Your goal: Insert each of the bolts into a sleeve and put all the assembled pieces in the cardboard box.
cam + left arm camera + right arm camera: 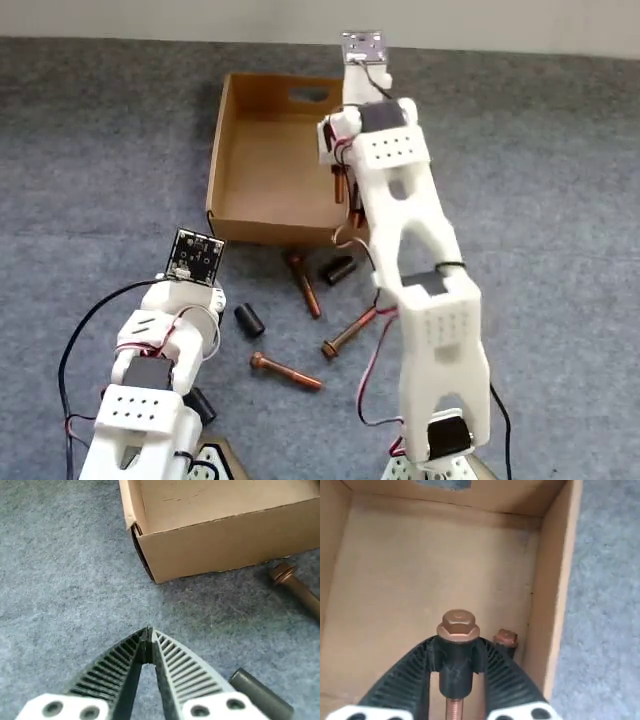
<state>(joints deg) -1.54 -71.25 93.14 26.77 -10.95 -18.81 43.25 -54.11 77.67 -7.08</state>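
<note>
Right gripper (pixel 457 650) is clamped on 1 black cylindrical sleeve (pixel 455 672) with its copper bolt (pixel 458 626), over the brown cardboard box (pixel 555 605); it should be lowered before release.

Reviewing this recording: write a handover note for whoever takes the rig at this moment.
Left gripper: shut, empty, above the grey carpet beside the brown cardboard box.
Right gripper: shut on a black cylindrical sleeve with a copper hex-head bolt through it, over the box's inside.
Done: another bolt head shows in the box, by its wall.
Left: release this piece; three loose copper bolts and three black sleeves lie on the carpet.
</note>
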